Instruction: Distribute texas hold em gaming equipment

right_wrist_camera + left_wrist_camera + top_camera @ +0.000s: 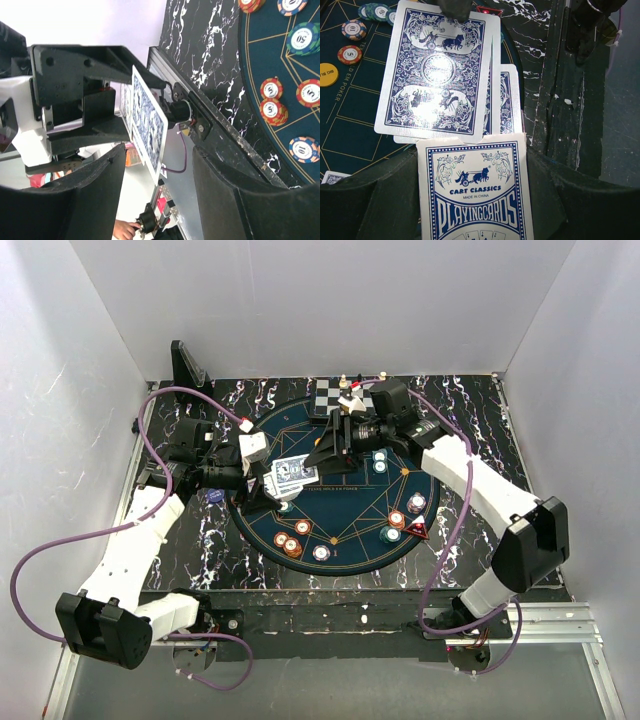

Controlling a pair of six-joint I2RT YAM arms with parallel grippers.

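Both arms reach in over the round mat [330,540] and meet above its far-left part. The left gripper [470,200] is clamped on a card box [472,192], with blue-backed cards [440,75] fanned just beyond it. The right gripper [160,175] faces it with its fingers [90,200] spread, holding nothing, the cards on edge between them. Poker chips [397,519] lie on the mat's near half. The mat rests on a black marbled table [470,430] between white walls [60,390].
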